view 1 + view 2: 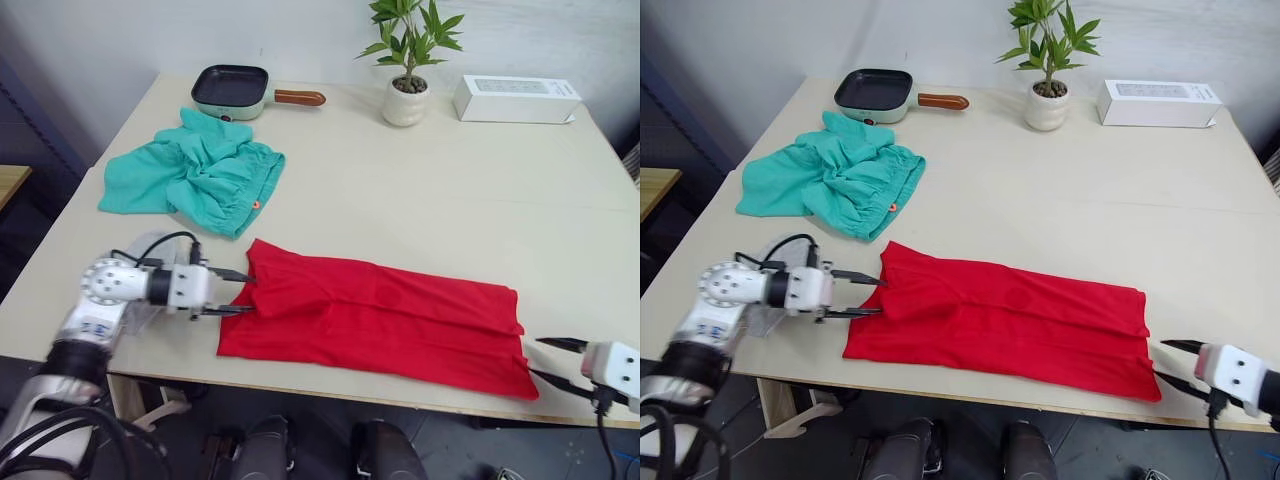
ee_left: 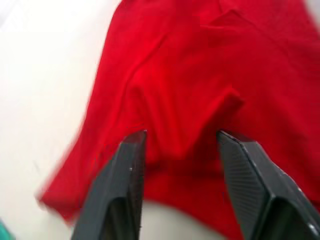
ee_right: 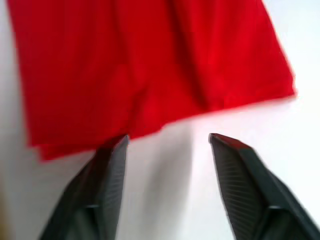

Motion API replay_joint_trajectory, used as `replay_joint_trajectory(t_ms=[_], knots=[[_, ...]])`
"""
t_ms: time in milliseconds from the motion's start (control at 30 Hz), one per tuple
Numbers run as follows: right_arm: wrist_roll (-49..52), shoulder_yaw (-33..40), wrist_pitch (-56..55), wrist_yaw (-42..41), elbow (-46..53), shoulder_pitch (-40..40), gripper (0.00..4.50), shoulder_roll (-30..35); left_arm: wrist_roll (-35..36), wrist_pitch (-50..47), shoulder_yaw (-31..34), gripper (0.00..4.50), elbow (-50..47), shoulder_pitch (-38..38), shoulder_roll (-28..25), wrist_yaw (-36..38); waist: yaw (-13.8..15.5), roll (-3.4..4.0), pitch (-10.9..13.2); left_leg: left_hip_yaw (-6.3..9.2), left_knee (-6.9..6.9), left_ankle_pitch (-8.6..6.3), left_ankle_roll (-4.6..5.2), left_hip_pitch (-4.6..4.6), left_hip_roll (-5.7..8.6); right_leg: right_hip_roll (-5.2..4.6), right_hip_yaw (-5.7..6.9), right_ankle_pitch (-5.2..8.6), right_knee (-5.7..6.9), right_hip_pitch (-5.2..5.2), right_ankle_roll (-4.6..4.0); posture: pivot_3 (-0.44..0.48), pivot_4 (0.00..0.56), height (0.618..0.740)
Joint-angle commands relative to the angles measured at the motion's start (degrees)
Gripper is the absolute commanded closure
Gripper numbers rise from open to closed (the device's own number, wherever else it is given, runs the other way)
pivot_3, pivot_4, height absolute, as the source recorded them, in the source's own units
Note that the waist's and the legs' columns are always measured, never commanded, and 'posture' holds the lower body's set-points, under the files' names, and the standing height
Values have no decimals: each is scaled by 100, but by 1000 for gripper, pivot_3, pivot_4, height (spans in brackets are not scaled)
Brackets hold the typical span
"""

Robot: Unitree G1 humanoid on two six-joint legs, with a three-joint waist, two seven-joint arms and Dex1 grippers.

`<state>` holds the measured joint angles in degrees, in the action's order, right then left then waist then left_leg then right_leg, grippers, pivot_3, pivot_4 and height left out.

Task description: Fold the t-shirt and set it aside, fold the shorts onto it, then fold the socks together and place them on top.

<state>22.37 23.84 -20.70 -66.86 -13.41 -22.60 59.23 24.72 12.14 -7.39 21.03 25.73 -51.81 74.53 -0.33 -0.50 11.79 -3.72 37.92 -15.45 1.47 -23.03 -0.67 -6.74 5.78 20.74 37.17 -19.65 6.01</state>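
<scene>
Red fabric, the t-shirt, is laid out as a long folded band along the front edge of the table, running from left of centre toward the front right corner. Its left end is bunched into ridges, and its right end lies just short of the front edge.

The left gripper is held at the t-shirt's left end with its two black fingers spread apart; in the left wrist view a raised fold of red cloth is seen between the fingers, though no pinch on it is made. The right gripper is held just off the t-shirt's right end, near the table's front right corner, its fingers likewise spread, with bare table between them in the right wrist view.

The shorts are found crumpled toward the back left part of the table, close to the t-shirt. A small pan with a wooden handle is set near the back edge behind the shorts. A potted plant and a white box are placed along the back edge toward the right.
</scene>
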Motion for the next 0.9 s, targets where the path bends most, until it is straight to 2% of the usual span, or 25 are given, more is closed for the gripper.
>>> replay_joint_trajectory(t_ms=[33, 100, 133, 233, 333, 400, 533, 600, 700, 767, 900], knots=[[1043, 625, 1629, -191, 839, -143, 1323, 208, 999, -1934, 623, 2335, -648, 6, -95, -175, 13, 2, -1, 6, 1, -6, 4, 4, -2, -1, 1, 2, -21, 7, -3, 0, 150, 740], [1467, 723, 2349, -144, 1353, -9, 1323, 202, 1261, -2513, 936, 2335, -725, 169, 178, -589, 21, 8, -6, 16, 1, -35, 31, 5, -3, -6, -1, 2, -24, 13, -4, 0, 150, 740], [1633, 607, 2684, -41, 1704, 115, 1749, 173, 1319, -2742, 1000, 2335, -823, 271, 395, -856, 27, 9, -6, 21, 2, -37, 28, 7, -3, -6, -1, 1, -25, 16, -5, 0, 150, 740], [1522, -29, 3039, 345, 2508, 637, 2707, -132, 919, -2885, 810, 3281, -1162, 422, 966, -1378, 40, 4, -9, 23, 5, -29, 4, 5, -3, -4, 3, 2, -24, 15, -5, 0, 150, 740], [959, -1057, 3068, 1172, 3099, 1561, 3790, -945, 254, -2772, 364, 4246, -1297, 512, 1641, -1989, 56, -6, -15, 23, 8, -23, -13, -3, -2, 8, 8, 2, -24, 13, -5, 0, 150, 740], [401, -1677, 2976, 1720, 3216, 2020, 4476, -1585, -131, -2700, 187, 4500, -1212, 550, 2048, -2402, 65, -6, -15, 16, 9, -21, -17, -17, 0, 14, 8, 1, -16, 2, -4, 0, 150, 740], [-924, -2764, 2806, 2806, 2967, 2398, 4476, -2696, -757, -2746, 108, 4500, -973, 567, 2812, -3510, 72, -6, -15, 11, 10, -20, -17, -23, 3, 18, 6, 1, -12, -8, -3, 0, 150, 740], [-1410, -2912, 2560, 3445, 2605, 2464, 4476, -3206, -1039, -2851, -2, 4500, -1008, 459, 2981, -3835, 70, -10, -17, 12, 9, -19, -20, -22, 0, 19, 7, 1, -12, -6, -3, 0, 150, 740], [-1825, -2658, 2122, 3948, 2012, 2422, 4476, -3392, -1374, -3005, 21, 4500, -967, 283, 3056, -4257, 55, -9, -18, 6, 8, -18, -20, -21, 3, 20, 3, 1, -8, -9, -3, 0, 150, 740], [-1686, -2259, 2016, 4180, 1677, 2387, 4476, -3449, -1514, -3122, 72, 4500, -911, 182, 3048, -4449, 57, -13, -22, 5, 8, -18, -20, -14, 4, 19, 1, 1, -11, -3, -3, 0, 150, 740], [-1426, -1421, 1676, 4139, 819, 2297, 4476, -3101, -1696, -3098, 72, 4500, -683, 81, 2903, -4452, 39, -9, -62, 7, 8, -18, -20, 6, 2, 17, -1, 1, -25, 14, -3, 0, 150, 740]])
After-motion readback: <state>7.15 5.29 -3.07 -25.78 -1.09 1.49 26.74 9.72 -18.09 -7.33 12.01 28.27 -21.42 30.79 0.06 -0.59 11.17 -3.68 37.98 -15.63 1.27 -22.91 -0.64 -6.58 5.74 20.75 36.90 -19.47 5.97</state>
